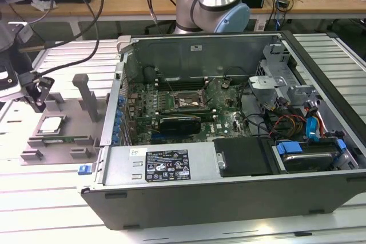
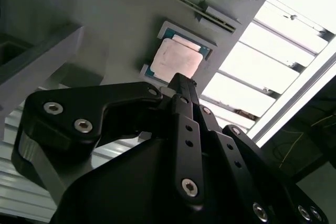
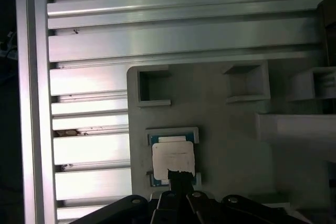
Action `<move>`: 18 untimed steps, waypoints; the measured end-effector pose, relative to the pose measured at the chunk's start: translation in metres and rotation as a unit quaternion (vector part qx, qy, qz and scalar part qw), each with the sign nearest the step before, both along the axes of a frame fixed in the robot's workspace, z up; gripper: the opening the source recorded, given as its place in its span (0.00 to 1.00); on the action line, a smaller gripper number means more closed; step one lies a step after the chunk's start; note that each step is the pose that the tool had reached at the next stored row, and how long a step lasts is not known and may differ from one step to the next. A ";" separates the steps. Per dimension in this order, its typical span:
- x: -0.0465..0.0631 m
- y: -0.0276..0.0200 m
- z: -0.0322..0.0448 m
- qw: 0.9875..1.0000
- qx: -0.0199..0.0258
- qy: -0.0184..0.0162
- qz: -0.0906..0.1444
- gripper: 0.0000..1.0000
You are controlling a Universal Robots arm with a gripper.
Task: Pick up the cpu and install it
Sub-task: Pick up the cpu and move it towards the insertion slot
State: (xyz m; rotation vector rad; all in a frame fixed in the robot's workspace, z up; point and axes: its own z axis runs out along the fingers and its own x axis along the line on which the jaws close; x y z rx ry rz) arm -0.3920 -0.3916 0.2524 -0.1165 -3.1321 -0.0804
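The cpu (image 1: 51,124), a small square chip with a pale metal top, lies flat in its holder on the grey fixture plate (image 1: 68,115) at the exterior view's left, outside the computer case. My gripper (image 1: 36,93) hangs just above and slightly behind it, its black fingers pressed together with nothing between them. In both wrist views the joined fingertips (image 2: 181,81) (image 3: 180,173) overlap one edge of the cpu (image 2: 176,60) (image 3: 174,156). The motherboard's dark socket frame (image 1: 184,101) sits inside the open case.
One upright grey post rises from the fixture plate close to the gripper. The open computer case (image 1: 171,167) stands to the exterior view's right, its tall side wall between fixture and motherboard. A ribbed aluminium table (image 3: 157,35) surrounds everything.
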 end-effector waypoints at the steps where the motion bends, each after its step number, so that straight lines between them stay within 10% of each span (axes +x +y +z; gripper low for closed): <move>1: 0.000 0.0001 -0.0011 1.000 0.000 0.000 0.000 0.10; 18: 0.001 0.0020 -0.0361 0.999 0.000 0.000 0.040 0.10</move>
